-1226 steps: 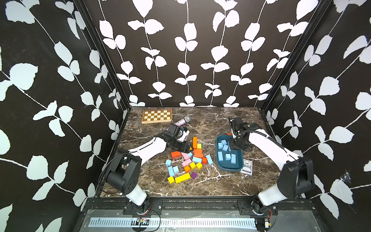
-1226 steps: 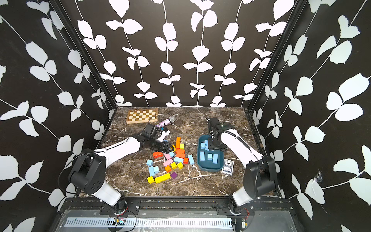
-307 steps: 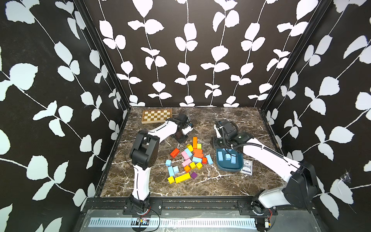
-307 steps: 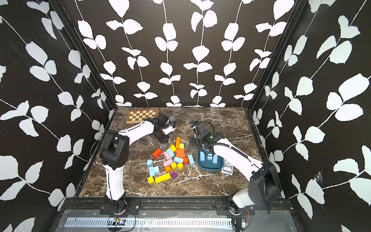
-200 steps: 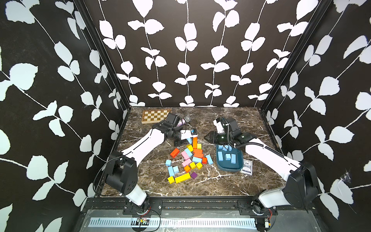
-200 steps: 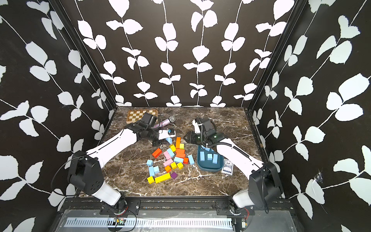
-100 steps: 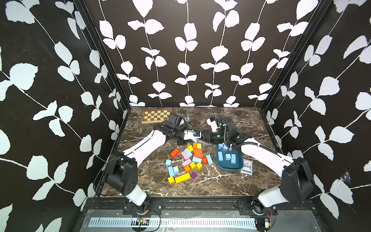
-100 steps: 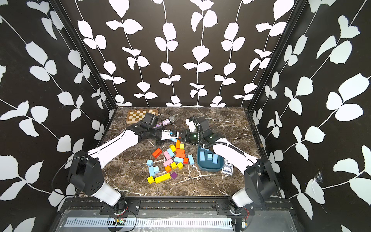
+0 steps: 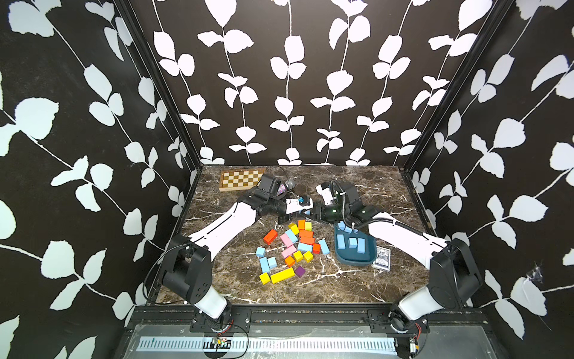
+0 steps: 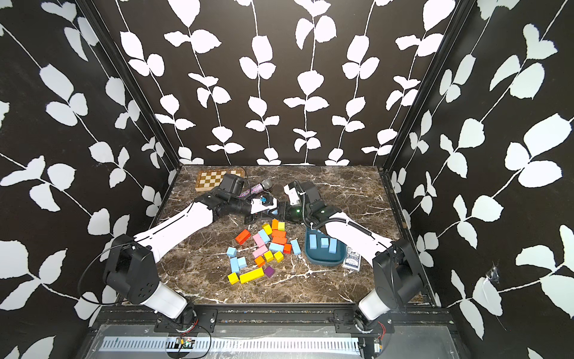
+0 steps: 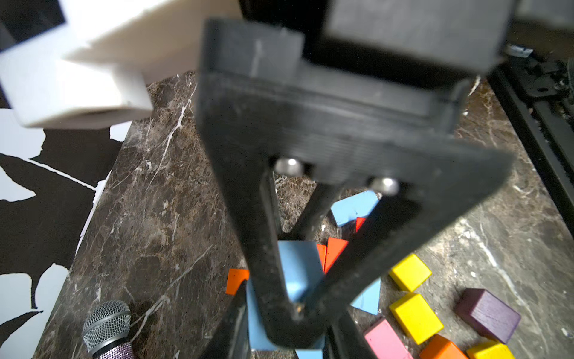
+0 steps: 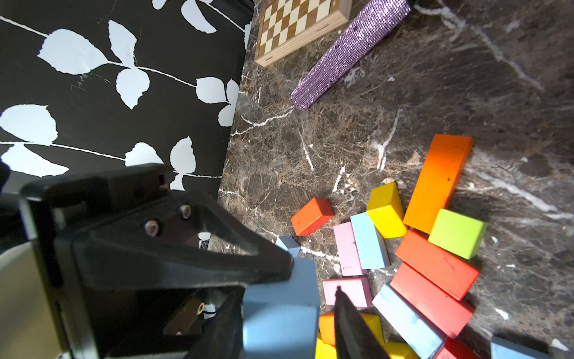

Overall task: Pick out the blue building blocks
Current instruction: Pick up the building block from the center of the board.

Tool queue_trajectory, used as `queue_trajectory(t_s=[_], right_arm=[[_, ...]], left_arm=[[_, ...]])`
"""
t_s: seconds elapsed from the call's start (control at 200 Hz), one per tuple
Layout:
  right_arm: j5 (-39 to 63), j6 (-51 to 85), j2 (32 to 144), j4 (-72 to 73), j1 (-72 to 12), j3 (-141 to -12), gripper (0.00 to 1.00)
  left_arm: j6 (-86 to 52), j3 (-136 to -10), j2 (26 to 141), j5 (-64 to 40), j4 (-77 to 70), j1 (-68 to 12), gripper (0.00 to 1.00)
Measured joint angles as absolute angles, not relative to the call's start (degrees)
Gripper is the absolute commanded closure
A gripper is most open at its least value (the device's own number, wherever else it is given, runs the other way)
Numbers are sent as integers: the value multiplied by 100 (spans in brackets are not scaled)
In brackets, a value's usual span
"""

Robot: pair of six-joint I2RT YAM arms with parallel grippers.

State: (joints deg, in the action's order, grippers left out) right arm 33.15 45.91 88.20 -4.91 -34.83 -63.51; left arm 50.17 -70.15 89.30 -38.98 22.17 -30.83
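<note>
Left tool grips blue block inside right tool, at pile's edge.

Bright even light, soft shadows, wrist foregrounds blurred

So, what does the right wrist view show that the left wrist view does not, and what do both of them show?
Only the right wrist view shows the chessboard and the lime-green block. Only the left wrist view shows the purple block and the microphone's mesh head. Both show the gripped blue block, the marble table and some pink blocks of the loose pile.
</note>
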Motion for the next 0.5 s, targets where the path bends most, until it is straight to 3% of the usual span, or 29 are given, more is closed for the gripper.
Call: queue_trajectory(t_s=[0.195, 0.245, 0.39, 0.5], right_arm=[[3433, 4587, 8836, -375, -3487, -6381, 82], [3415, 4574, 8833, -384, -3487, -6381, 86], [3203, 4388, 8770, -604, -3472, -6377, 91], [3030, 4281, 8595, -819, -3297, -6281, 93]], left_arm=[[4980, -6875, 8794, -3968, 2045, -3081, 74], [4963, -6858, 8794, -3962, 1986, -3083, 68], [4877, -6781, 8781, -3986, 1887, -3083, 37], [4729, -6709, 8665, -3951, 1863, -3083, 26]])
